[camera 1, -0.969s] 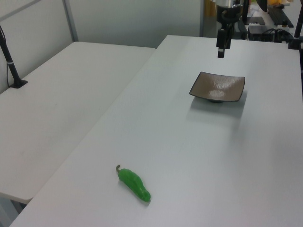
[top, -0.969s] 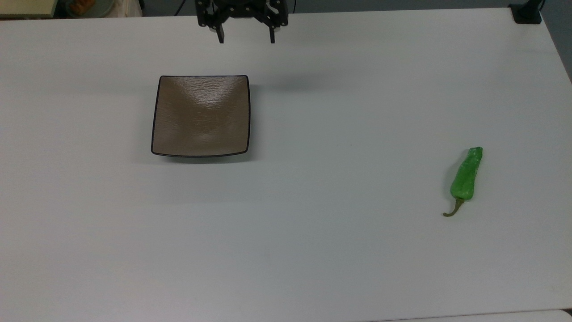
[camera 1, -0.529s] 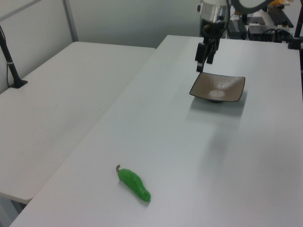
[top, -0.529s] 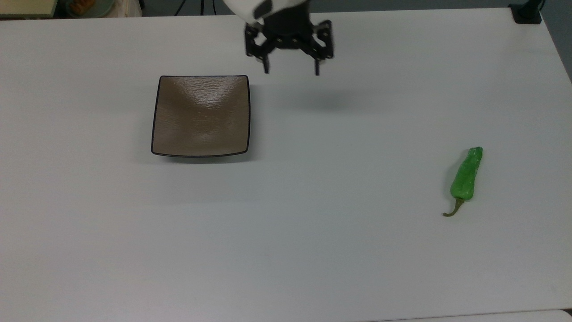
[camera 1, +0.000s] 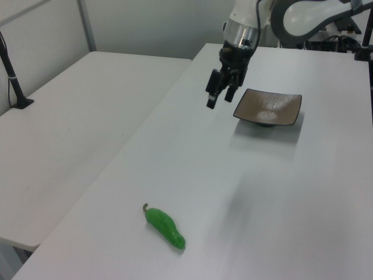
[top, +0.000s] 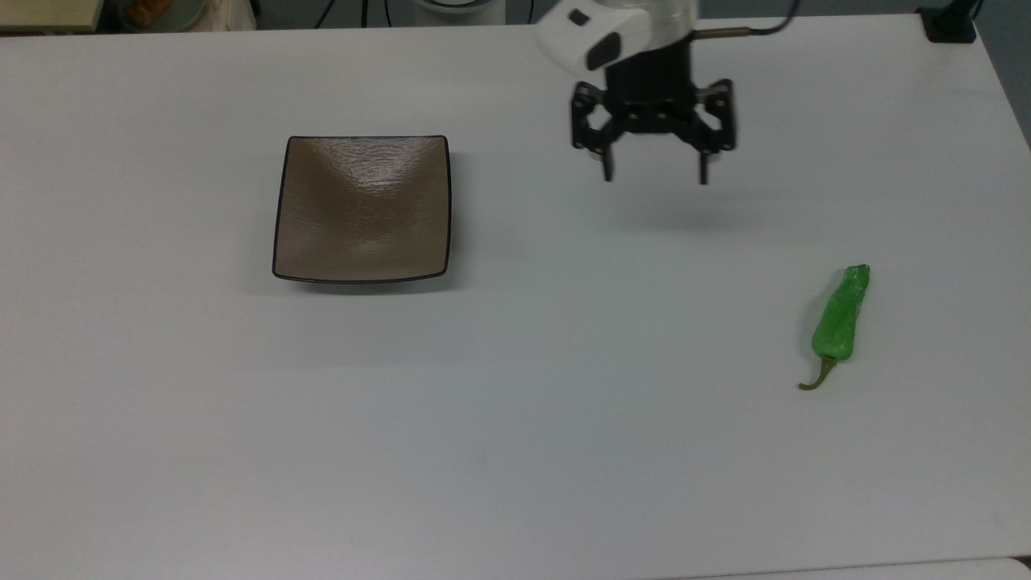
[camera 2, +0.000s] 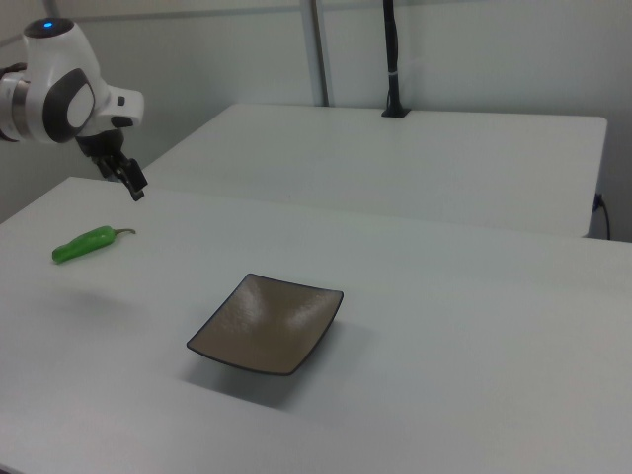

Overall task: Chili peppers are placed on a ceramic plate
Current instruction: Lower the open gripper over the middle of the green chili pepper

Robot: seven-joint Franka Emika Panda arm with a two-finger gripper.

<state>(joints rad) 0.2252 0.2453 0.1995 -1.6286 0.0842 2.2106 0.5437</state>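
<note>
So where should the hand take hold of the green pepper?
Across the thick middle of the pepper, coming straight down from above. It lies flat on the table, long axis running up-down in the top view, so the open hand would need little or no turning to straddle its width.

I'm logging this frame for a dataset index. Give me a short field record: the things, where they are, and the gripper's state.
pepper: bright green wrinkled chili pepper with olive stem, lying on the white table, top view's right
plate: square glossy brown ceramic plate, dark rim, nothing on it, top view's left
gripper: black two-finger gripper, open, holding nothing, above the table between plate and pepper
task status: pepper not yet grasped
</note>
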